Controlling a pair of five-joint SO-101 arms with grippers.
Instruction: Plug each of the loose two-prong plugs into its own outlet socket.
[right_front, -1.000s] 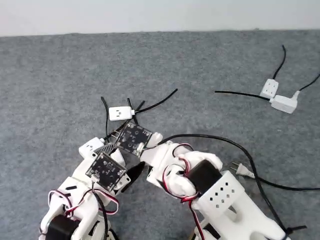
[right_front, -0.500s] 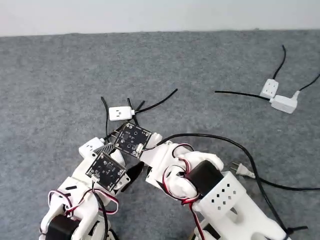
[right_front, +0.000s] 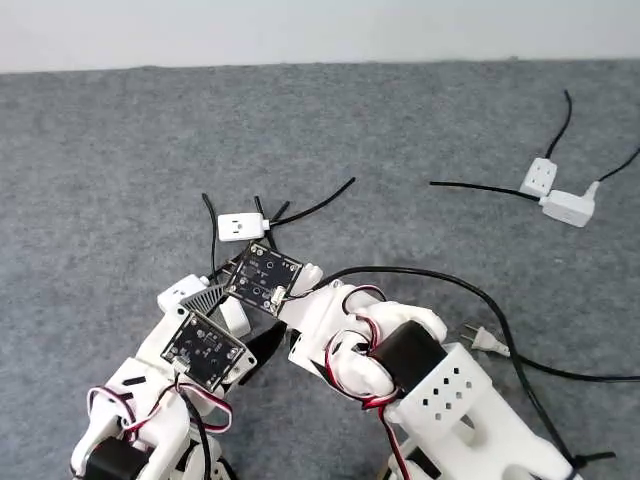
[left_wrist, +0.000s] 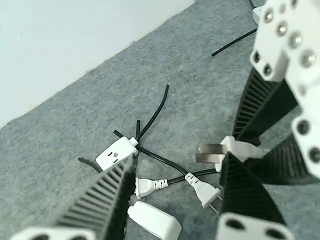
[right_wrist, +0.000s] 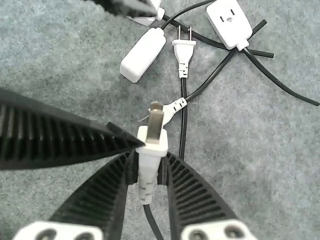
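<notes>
My right gripper (right_wrist: 149, 159) is shut on a white two-prong plug (right_wrist: 151, 141), prongs pointing away from the wrist, held above the grey carpet. My left gripper (left_wrist: 177, 162) stands open just beside it; the held plug (left_wrist: 222, 149) hovers by one of its fingers (left_wrist: 239, 187). Under them lie two loose plugs (left_wrist: 145, 187) (left_wrist: 203, 187) on black cords, a white socket block (left_wrist: 154, 220) and a socket (left_wrist: 116, 153) face up. In the high view both wrists crowd over this cluster near the face-up socket (right_front: 240, 226). Another loose plug (right_front: 486, 342) lies right of the arms.
Far right on the carpet sit a white socket (right_front: 539, 177) and a second white block (right_front: 568, 208) with black cords. A long black cord (right_front: 480, 295) loops around the right arm. A pale wall borders the carpet at the back.
The left arm's wrist has risen a little. The right gripper has barely moved, plug still held.
</notes>
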